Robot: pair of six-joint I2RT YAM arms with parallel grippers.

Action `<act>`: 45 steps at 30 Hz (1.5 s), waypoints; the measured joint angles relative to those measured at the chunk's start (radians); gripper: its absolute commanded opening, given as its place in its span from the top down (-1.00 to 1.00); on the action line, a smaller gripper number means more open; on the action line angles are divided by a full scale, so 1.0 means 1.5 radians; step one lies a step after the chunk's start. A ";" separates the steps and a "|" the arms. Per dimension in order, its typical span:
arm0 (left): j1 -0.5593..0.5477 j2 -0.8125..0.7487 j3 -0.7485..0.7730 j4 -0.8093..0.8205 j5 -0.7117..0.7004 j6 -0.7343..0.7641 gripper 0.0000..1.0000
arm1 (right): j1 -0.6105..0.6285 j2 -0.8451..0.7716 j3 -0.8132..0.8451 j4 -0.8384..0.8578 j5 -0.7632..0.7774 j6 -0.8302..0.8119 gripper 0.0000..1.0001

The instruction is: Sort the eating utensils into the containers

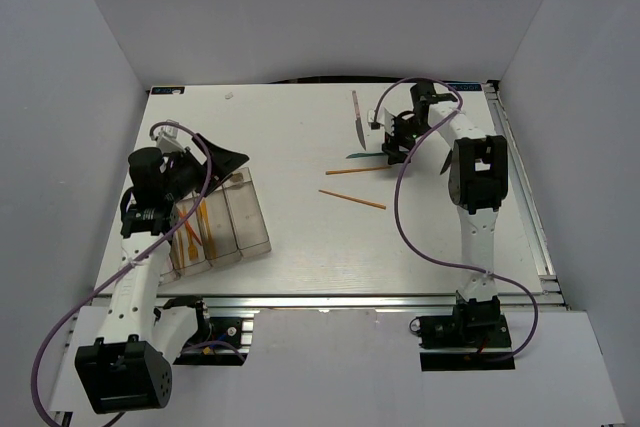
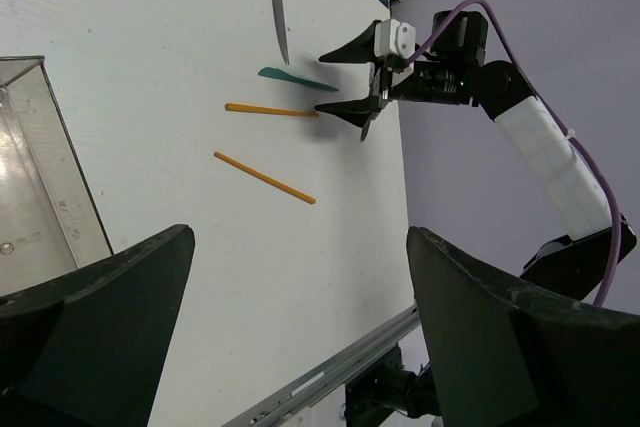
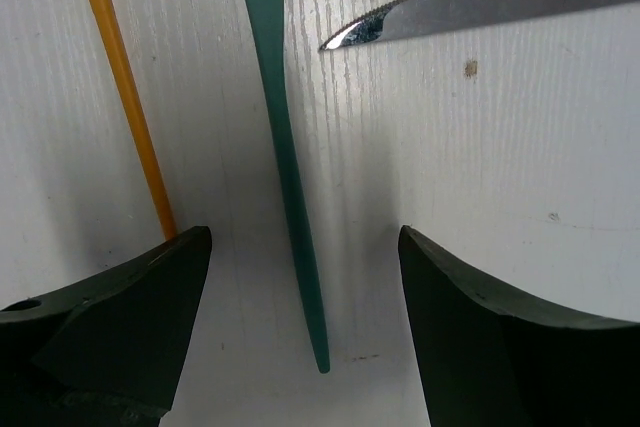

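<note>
**Right gripper spread over the teal utensil, nothing held**

Your teal utensil [image 3: 285, 147] lies flat on the white table [image 1: 300, 257], on the far right part of it. It sits in the gap between the fingers [image 3: 130, 317] of the right gripper [image 3: 300, 239]. The jaws are spread wide, one on each side of the slim teal handle, with bare table showing between each finger and the plastic. You are gripping nothing.

Just beyond the teal piece, the tip of the metal-bladed knife [image 3: 480, 2] points toward it without touching. On the other side, an orange stick [image 3: 125, 97] runs almost alongside it, and its near end reaches the edge of one finger. You cannot tell whether they touch.

In the top view, a second orange stick [image 1: 352, 199] lies a little nearer the arms, apart from the rest.

The containers [image 1: 245, 232] stand at the left of the table, and a few orange pieces [image 1: 203, 222] are already inside. Your left gripper [image 2: 300, 247] hangs above their far end, fingers wide apart, with nothing between them.
</note>
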 measured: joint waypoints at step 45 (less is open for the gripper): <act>-0.289 0.215 0.038 0.077 -0.257 -0.143 -0.50 | 0.195 -0.233 -0.142 0.083 -0.178 0.536 1.00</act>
